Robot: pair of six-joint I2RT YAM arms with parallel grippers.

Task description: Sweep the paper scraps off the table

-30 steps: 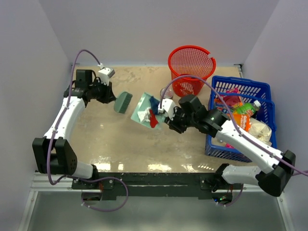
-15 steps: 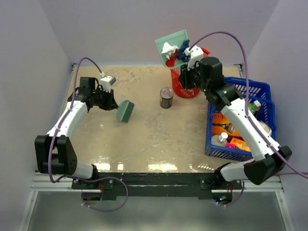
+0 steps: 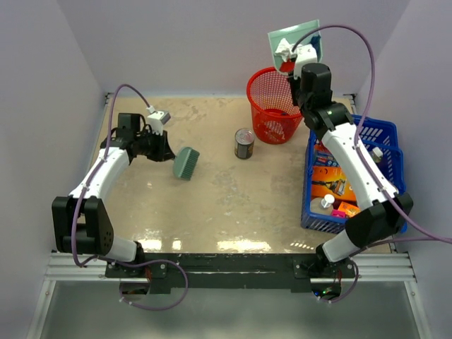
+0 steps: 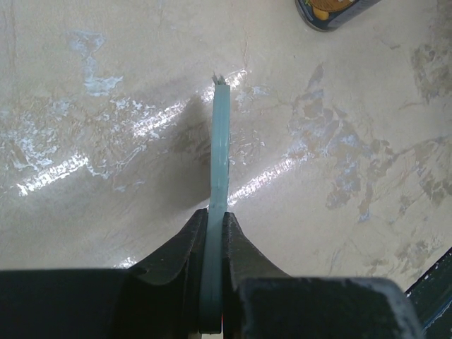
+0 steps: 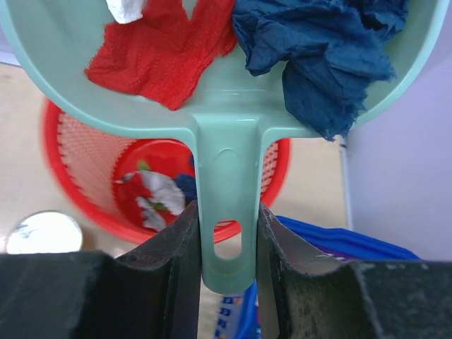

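Observation:
My right gripper (image 3: 302, 63) is shut on the handle of a pale green dustpan (image 5: 226, 212), held high above the red mesh basket (image 3: 277, 106). The dustpan (image 3: 289, 39) holds paper scraps: a red one (image 5: 159, 53), a dark blue one (image 5: 321, 49) and a white one (image 5: 126, 8). More scraps (image 5: 152, 198) lie inside the basket (image 5: 85, 187). My left gripper (image 3: 166, 150) is shut on a teal hand brush (image 3: 185, 163) that is above the beige table (image 3: 212, 205) at the left. In the left wrist view the brush (image 4: 220, 162) shows edge-on between my fingers.
A tin can (image 3: 244, 143) stands on the table left of the basket; it shows also in the left wrist view (image 4: 332, 13) and right wrist view (image 5: 44, 233). A blue crate (image 3: 353, 176) of packaged goods sits at the right. Lilac walls enclose the table.
My right arm lifted the loaded dustpan from the table middle up and right, to above the red basket. The left gripper and brush barely moved.

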